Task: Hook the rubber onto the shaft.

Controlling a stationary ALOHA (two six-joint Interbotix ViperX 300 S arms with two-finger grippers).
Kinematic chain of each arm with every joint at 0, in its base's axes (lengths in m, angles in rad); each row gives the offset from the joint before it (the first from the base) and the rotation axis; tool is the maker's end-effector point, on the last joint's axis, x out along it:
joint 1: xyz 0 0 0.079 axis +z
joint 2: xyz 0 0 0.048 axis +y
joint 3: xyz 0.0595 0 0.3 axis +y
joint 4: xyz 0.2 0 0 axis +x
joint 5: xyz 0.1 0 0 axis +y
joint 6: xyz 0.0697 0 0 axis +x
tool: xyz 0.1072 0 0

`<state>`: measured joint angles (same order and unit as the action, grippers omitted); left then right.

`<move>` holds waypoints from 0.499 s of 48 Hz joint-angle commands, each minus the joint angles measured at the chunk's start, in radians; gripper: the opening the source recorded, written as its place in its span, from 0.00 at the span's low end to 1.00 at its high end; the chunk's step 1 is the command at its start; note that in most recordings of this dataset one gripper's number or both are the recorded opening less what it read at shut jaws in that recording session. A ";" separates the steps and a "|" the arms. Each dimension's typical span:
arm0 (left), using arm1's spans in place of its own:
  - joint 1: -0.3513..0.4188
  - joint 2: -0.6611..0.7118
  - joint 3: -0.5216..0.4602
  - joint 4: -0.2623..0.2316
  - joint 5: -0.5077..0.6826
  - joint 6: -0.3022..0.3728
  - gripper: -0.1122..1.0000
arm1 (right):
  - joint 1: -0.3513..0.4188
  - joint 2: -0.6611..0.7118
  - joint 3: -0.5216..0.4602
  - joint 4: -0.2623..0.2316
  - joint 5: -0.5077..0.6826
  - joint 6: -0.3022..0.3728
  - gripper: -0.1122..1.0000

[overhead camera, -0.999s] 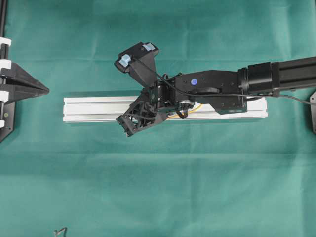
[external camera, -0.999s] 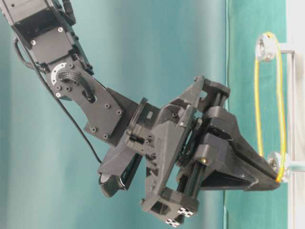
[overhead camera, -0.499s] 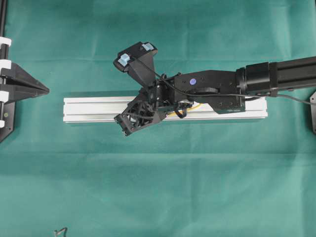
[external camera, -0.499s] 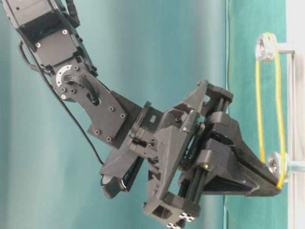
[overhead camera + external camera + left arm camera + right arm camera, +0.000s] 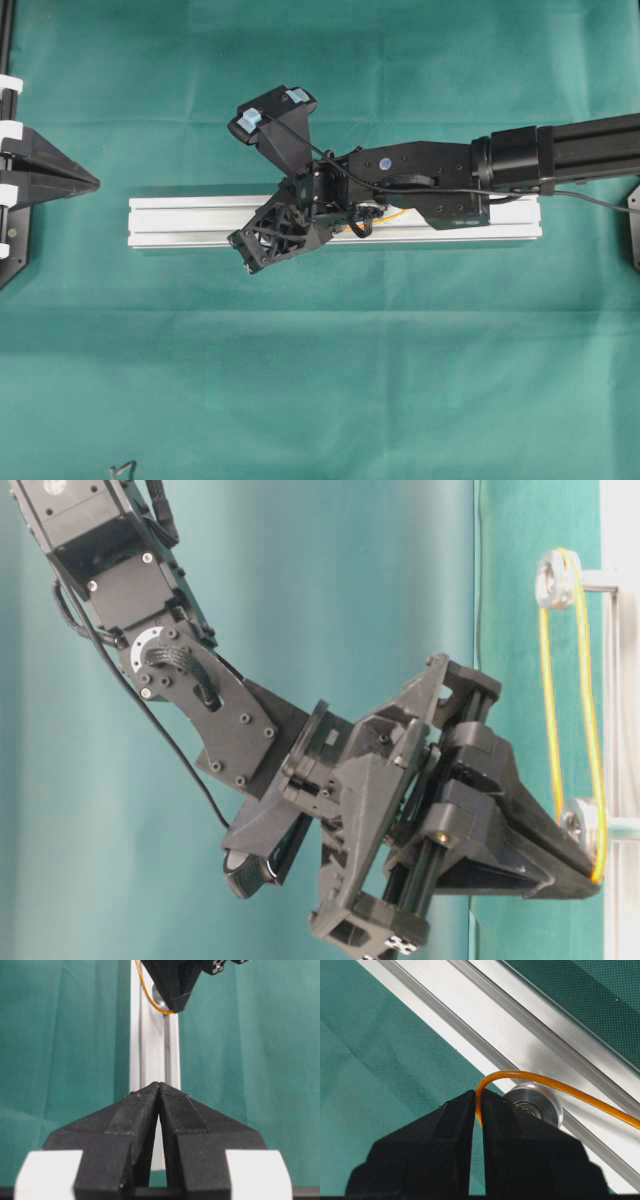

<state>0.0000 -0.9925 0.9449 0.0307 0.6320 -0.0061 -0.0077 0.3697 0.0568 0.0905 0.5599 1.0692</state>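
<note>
Fingers (image 5: 455,1130) of the right black gripper (image 5: 478,1110) are pinched tight on the thin orange rubber band (image 5: 520,1076), clamping one strand of the loop just beside the small round silver pulley-like shaft (image 5: 534,1102) — the pinch sits right at the bend, probably so the loop end can be steered over the wheel's rim. Past the pinch, the band curves over the top of that shaft and runs off along the long silver aluminium rail (image 5: 485,1030), taut, no slack visible. In the table-level view the band is stretched as a long narrow loop between this near shaft (image 5: 580,818) and a second silver shaft (image 5: 553,578) at the far end, where it already appears seated; the near end looks to be at or just over the wheel, whether fully in the groove I cannot tell. Gripper comes in tilted, likely to keep the fingertips low against the rail while pulling tension. Farther off, the left black gripper (image 5: 159,1085) sits parked at the rail's end, fingers closed together on nothing, well apart from the work — judged idle, kept clear. Green cloth-covered table (image 5: 320,380) lies under everything.
</note>
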 commanded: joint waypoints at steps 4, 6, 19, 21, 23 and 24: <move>0.000 0.006 -0.031 0.002 -0.005 0.000 0.12 | 0.009 -0.012 -0.018 0.006 -0.006 0.000 0.17; 0.000 0.008 -0.031 0.002 -0.005 0.000 0.12 | 0.011 -0.012 -0.018 0.006 -0.006 0.002 0.17; 0.000 0.006 -0.031 0.002 -0.003 0.000 0.12 | 0.038 -0.015 -0.011 0.008 0.009 0.008 0.17; 0.000 0.006 -0.032 0.002 -0.003 0.000 0.12 | 0.040 -0.015 -0.009 0.008 0.012 0.008 0.17; 0.000 0.008 -0.032 0.002 -0.003 0.000 0.12 | 0.043 -0.018 -0.008 0.008 0.015 0.008 0.17; 0.000 0.008 -0.031 0.002 -0.003 0.000 0.12 | 0.043 -0.021 -0.008 0.008 0.017 0.008 0.17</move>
<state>0.0000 -0.9925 0.9434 0.0307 0.6320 -0.0061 0.0199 0.3743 0.0583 0.0936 0.5752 1.0753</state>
